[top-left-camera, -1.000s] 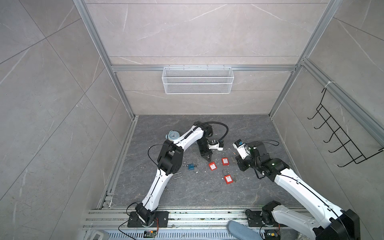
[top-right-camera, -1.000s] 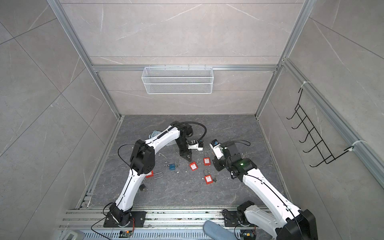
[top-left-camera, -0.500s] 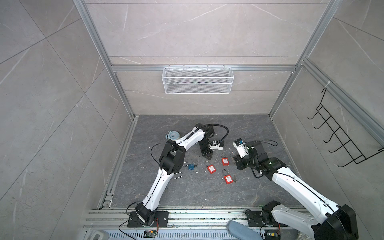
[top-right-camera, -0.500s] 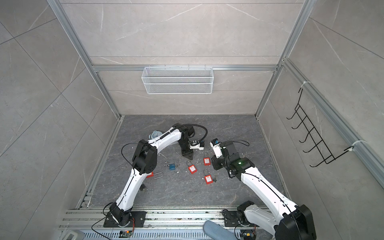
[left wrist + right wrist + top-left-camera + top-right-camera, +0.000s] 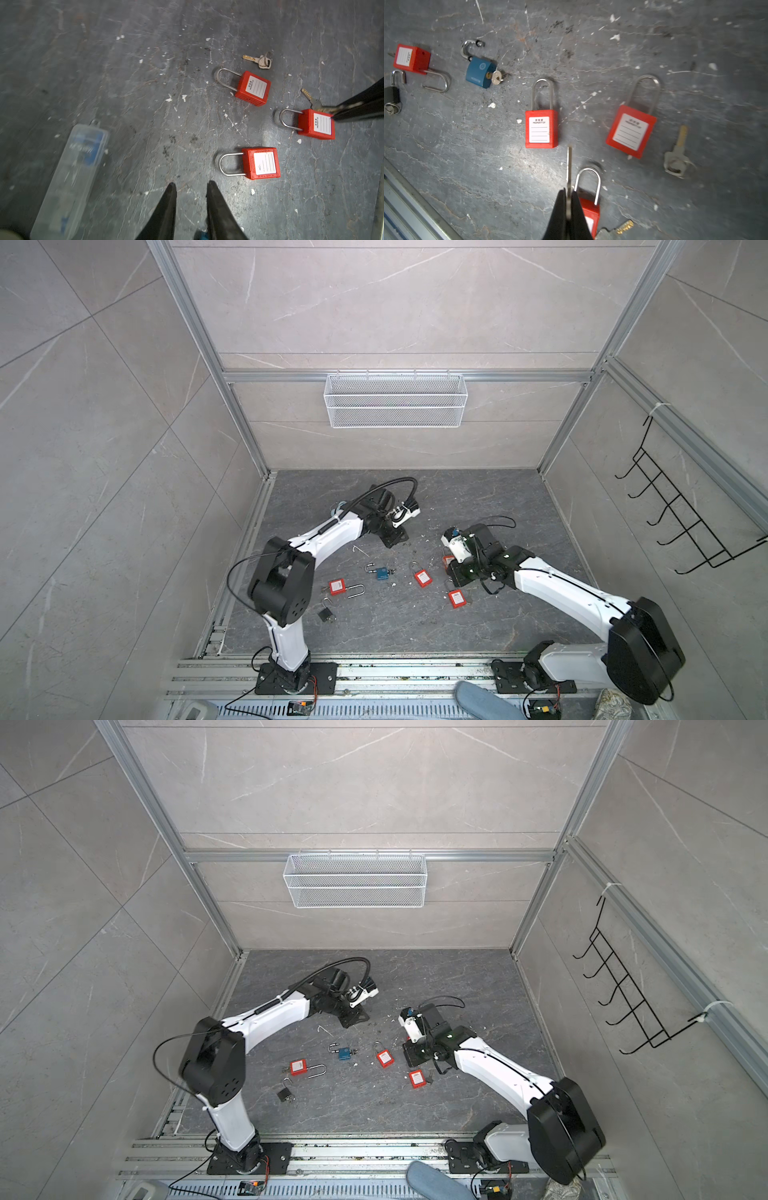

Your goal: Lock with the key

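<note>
Reaching low across the grey surface (image 5: 467, 145), pinching a slim silver key (image 5: 568, 166) edge-on in the right gripper (image 5: 568, 193); holding the left gripper (image 5: 191, 188) narrowly parted, empty.

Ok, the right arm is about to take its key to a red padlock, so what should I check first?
1. Key held in right gripper: ok, fingers shut on it.
2. Blade sticks out past the fingers: ok.
3. Left gripper free to help: ok, open, empty.
4. Red padlock just beyond the key tip steadied: not ok, nothing holds it.
5. Its keyhole faces the key: cannot tell, hidden.
</note>
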Available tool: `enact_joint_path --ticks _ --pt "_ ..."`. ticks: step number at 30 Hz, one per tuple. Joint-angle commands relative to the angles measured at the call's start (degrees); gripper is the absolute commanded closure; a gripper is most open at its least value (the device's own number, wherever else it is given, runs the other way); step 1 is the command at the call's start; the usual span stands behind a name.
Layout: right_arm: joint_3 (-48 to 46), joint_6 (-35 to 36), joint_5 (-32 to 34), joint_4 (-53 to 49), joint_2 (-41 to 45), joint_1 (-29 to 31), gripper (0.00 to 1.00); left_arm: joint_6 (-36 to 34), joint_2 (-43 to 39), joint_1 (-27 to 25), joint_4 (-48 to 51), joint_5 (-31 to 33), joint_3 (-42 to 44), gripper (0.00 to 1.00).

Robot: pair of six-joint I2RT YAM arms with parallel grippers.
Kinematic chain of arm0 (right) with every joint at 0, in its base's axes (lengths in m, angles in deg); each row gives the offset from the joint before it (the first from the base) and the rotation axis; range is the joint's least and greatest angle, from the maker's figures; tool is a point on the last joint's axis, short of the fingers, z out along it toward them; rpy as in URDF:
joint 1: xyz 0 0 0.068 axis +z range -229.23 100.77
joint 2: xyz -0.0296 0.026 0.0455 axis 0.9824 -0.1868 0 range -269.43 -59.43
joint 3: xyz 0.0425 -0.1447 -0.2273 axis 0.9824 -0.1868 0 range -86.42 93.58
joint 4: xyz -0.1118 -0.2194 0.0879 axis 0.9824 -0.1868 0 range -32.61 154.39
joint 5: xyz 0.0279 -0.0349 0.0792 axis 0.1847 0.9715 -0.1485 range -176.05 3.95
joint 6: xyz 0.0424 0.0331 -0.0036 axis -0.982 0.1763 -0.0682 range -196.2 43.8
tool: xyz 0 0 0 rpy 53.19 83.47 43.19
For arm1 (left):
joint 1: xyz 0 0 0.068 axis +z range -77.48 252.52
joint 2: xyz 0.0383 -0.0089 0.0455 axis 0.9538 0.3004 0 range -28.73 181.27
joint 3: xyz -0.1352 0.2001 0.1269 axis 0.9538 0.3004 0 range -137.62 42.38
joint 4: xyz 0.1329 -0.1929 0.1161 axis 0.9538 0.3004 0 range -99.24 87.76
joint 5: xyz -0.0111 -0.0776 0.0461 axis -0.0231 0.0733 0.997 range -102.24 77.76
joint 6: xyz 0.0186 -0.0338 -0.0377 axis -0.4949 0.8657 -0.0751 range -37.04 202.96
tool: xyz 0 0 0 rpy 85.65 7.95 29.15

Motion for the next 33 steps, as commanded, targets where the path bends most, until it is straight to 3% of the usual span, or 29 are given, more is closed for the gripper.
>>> enact_joint_path --ticks 1,10,19,24,33 --pt "2.7 -2.9 -1.0 1.6 -4.2 0.9 1.00 10.0 -5.6 -0.7 -13.2 -0.5 8.4 0.71" --pt "4.6 -3.7 -2.9 4.8 -13.6 1.8 0.97 16.8 -18.4 -0.7 -19.5 8.5 24.5 0.71" --pt "4.1 -4.2 -2.2 7.6 -17.0 1.8 0.90 17.4 -23.2 -0.8 -18.9 11.7 29.9 0.71" --pt "3.3 -4.3 0.2 9.6 -16.8 1.8 0.77 18.5 -25.2 -0.7 -19.6 14.2 32.6 0.69" --pt "2.6 -2.7 6.2 9.8 -9.8 2.5 0.74 22.3 -28.9 -0.6 -16.2 19.3 35.1 0.59"
